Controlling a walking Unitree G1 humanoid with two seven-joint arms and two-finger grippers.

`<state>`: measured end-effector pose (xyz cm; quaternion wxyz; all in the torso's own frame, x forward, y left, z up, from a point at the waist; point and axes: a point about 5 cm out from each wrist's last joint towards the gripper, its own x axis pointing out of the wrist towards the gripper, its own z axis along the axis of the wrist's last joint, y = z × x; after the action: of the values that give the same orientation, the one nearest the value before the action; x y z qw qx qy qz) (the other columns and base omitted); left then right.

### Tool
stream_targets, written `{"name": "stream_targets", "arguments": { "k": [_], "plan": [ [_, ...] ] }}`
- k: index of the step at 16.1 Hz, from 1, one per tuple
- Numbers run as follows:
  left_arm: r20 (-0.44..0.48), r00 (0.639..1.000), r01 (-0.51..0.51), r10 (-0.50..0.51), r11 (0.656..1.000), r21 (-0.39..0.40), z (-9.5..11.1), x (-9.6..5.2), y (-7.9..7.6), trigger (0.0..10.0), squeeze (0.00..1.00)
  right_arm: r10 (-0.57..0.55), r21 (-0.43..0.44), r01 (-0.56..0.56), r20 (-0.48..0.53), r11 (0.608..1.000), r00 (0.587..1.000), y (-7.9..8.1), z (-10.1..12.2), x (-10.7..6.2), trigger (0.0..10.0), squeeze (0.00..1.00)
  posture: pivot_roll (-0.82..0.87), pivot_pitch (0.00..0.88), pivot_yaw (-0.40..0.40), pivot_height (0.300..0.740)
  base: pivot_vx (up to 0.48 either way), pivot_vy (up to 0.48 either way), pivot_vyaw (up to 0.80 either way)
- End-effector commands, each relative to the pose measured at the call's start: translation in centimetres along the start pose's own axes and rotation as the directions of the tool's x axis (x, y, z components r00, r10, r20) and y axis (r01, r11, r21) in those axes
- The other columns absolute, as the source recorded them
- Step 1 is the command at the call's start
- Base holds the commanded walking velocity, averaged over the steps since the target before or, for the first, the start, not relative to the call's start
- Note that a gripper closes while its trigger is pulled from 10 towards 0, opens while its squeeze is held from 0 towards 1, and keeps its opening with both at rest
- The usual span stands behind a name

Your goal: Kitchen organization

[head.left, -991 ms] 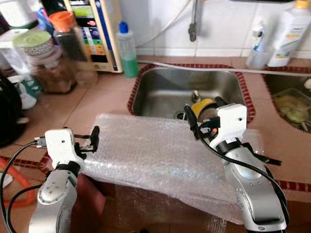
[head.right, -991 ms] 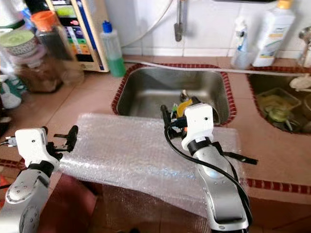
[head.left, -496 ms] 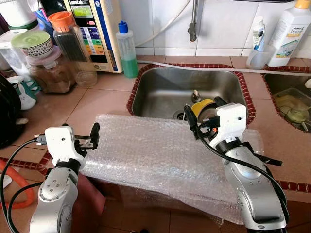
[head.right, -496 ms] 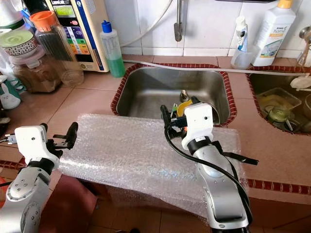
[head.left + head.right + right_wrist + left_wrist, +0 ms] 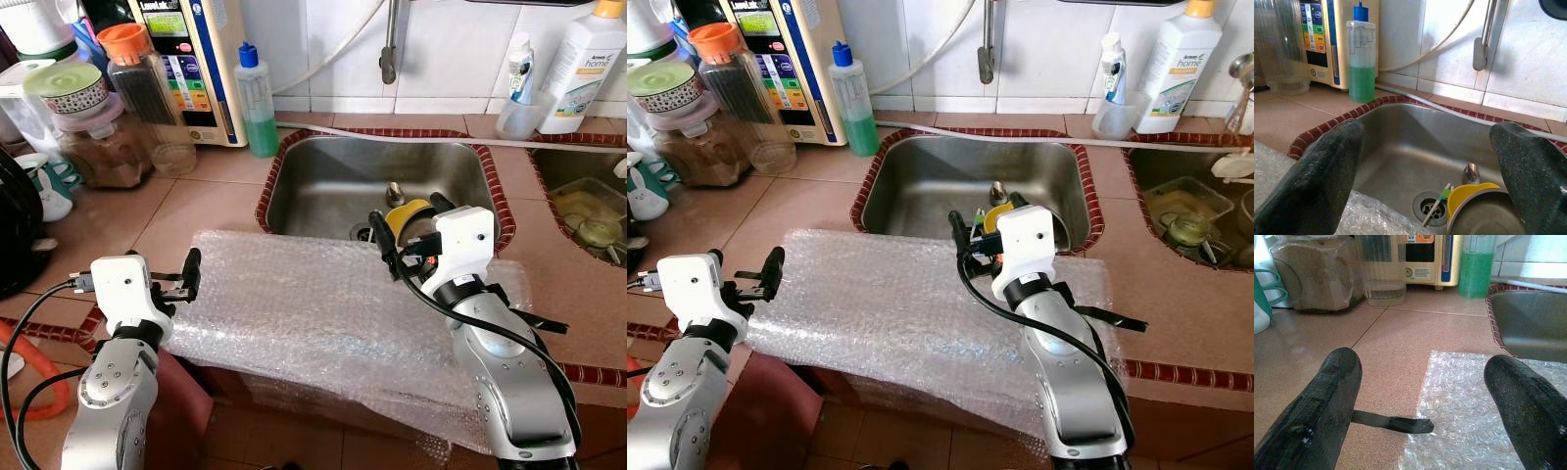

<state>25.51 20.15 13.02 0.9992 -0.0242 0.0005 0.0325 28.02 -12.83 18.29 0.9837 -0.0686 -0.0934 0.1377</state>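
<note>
1. Left eye view: a clear bubble-wrap sheet (image 5: 323,313) lies across the front edge of the terracotta-tiled desk (image 5: 206,201), overhanging it, just before the steel sink (image 5: 382,186).
2. The left pincer (image 5: 186,281) hovers spread wide at the sheet's left edge, holding nothing.
3. The right pincer (image 5: 1425,196) gapes wide over the sheet's far edge, facing the sink's yellow cup (image 5: 1469,195).

Head stereo looks down; right wrist faces sink (image 5: 382,186), left the counter.
</note>
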Motion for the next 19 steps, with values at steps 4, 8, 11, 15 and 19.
{"name": "stream_targets", "arguments": {
  "k": [4, 8, 11, 15, 19],
  "plan": [
    [-0.009, 1.000, 0.000, 0.001, 1.000, 0.013, -0.14, -0.08, 0.08, 10.0, 0.00, -0.001, 0.004, 0.001, -0.002, 1.000, 1.000, 0.04, 0.10, 0.21, 10.0, 0.00, -0.20, 0.089, 0.112, 0.740, -0.243, 0.000, 0.00],
    [-0.010, 1.000, 0.016, -0.016, 1.000, 0.016, -0.03, 0.01, -0.06, 10.0, 0.00, -0.008, 0.005, 0.008, -0.003, 1.000, 1.000, -0.05, 0.06, 0.11, 10.0, 0.00, -0.20, 0.094, 0.118, 0.740, -0.273, 0.000, 0.00],
    [-0.011, 1.000, 0.018, -0.018, 1.000, 0.017, -0.04, 0.05, 0.00, 10.0, 0.00, -0.012, 0.004, 0.012, -0.005, 1.000, 1.000, -0.08, -0.03, 0.13, 10.0, 0.00, -0.20, 0.093, 0.120, 0.740, -0.269, 0.000, 0.00],
    [-0.011, 1.000, 0.021, -0.021, 1.000, 0.020, 0.02, 0.05, 0.04, 10.0, 0.00, -0.013, 0.005, 0.013, 0.000, 1.000, 1.000, -0.02, 0.03, 0.38, 10.0, 0.00, -0.19, 0.092, 0.119, 0.740, -0.270, 0.000, 0.00],
    [-0.019, 0.999, 0.032, -0.031, 0.999, 0.028, -0.08, 0.01, -0.10, 10.0, 0.00, -0.015, 0.002, 0.015, 0.002, 1.000, 1.000, -0.04, 0.00, 0.52, 10.0, 0.00, -0.19, 0.095, 0.122, 0.740, -0.252, 0.000, 0.00]
  ]
}}
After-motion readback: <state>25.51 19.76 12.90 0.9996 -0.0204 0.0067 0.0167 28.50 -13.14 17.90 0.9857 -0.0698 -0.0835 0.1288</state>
